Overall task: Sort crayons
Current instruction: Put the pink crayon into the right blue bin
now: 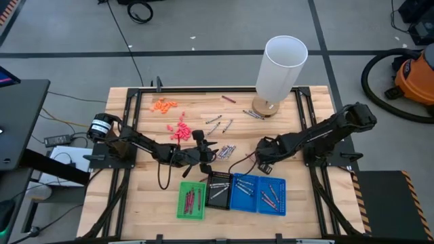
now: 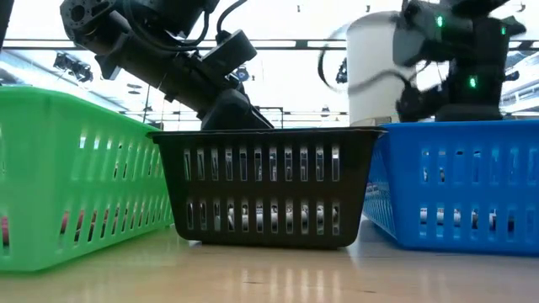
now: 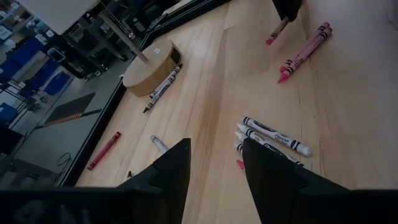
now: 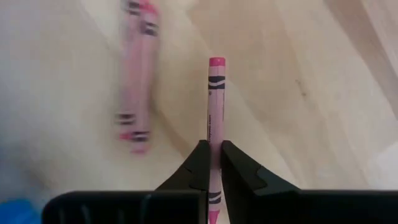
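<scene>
I have the right gripper (image 4: 211,163) pinched shut on a thin pink crayon (image 4: 214,112) mid-table, the left gripper (image 3: 214,163) open over grey ones (image 3: 273,134); near trays (image 1: 258,202) part-filled, many crayons still loose.

Pale wood table (image 1: 135,196), matt; slotted plastic trays (image 2: 265,185); paper-wrapped crayons (image 3: 277,135)

No text, brand, number or sign can be read anywhere. The paper wrappers of the crayons (image 3: 277,135) lying on the worktop (image 3: 348,93) carry dark bands and print too small to make out, and so does the wrapper of the pink crayon (image 4: 214,112) seen in the right wrist view.
</scene>
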Robot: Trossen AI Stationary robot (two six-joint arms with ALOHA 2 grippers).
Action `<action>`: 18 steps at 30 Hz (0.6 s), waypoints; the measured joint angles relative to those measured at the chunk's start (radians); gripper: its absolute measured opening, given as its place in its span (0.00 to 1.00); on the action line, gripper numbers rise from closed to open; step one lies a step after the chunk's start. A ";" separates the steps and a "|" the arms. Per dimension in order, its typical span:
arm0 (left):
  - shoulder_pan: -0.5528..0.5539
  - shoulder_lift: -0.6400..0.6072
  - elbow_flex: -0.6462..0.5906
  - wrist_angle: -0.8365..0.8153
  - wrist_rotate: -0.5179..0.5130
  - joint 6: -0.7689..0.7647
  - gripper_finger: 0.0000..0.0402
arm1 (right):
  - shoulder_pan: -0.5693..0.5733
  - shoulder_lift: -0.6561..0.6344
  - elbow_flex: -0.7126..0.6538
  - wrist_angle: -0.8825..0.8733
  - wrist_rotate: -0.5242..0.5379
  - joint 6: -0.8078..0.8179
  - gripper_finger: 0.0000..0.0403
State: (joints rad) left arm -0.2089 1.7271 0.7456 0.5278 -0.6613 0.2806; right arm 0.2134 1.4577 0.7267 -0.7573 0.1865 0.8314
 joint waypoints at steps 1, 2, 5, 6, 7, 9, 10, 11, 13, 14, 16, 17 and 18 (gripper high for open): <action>0.000 0.000 0.000 0.000 0.000 0.000 0.39 | 0.006 -0.011 0.013 -0.012 -0.001 0.007 0.07; 0.000 0.000 0.000 0.000 0.000 0.000 0.39 | 0.014 -0.021 0.018 -0.027 -0.005 0.016 0.07; 0.000 0.000 0.000 0.000 0.000 0.000 0.39 | 0.046 -0.059 0.035 -0.029 -0.020 0.056 0.07; 0.000 0.000 0.000 0.000 0.000 0.000 0.39 | 0.058 -0.076 0.042 -0.025 -0.031 0.073 0.08; 0.000 0.000 0.000 0.000 0.000 0.000 0.39 | 0.071 -0.091 0.047 -0.026 -0.047 0.094 0.08; 0.000 0.000 0.000 0.000 0.000 0.000 0.39 | 0.102 -0.121 0.056 -0.034 -0.073 0.143 0.08; 0.000 0.000 0.000 0.000 0.000 -0.001 0.39 | 0.118 -0.138 0.062 -0.030 -0.085 0.172 0.08; 0.000 0.000 0.000 0.000 0.000 -0.001 0.39 | 0.135 -0.156 0.069 -0.023 -0.104 0.203 0.08; 0.000 0.000 0.000 0.000 0.000 -0.004 0.39 | 0.170 -0.182 0.071 -0.022 -0.138 0.273 0.08; 0.000 0.000 0.000 0.000 0.000 -0.004 0.39 | 0.190 -0.191 0.071 -0.024 -0.148 0.311 0.08; 0.000 0.000 0.000 0.000 0.000 -0.005 0.39 | 0.230 -0.204 0.070 -0.006 -0.188 0.376 0.08; 0.000 0.000 0.000 0.000 0.000 -0.005 0.39 | 0.252 -0.207 0.070 0.009 -0.209 0.401 0.08; 0.000 0.000 0.000 0.000 0.000 -0.005 0.39 | 0.273 -0.206 0.070 0.023 -0.227 0.424 0.08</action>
State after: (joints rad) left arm -0.2089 1.7271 0.7456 0.5274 -0.6613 0.2760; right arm 0.4861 1.2514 0.7971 -0.7341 -0.0408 1.2550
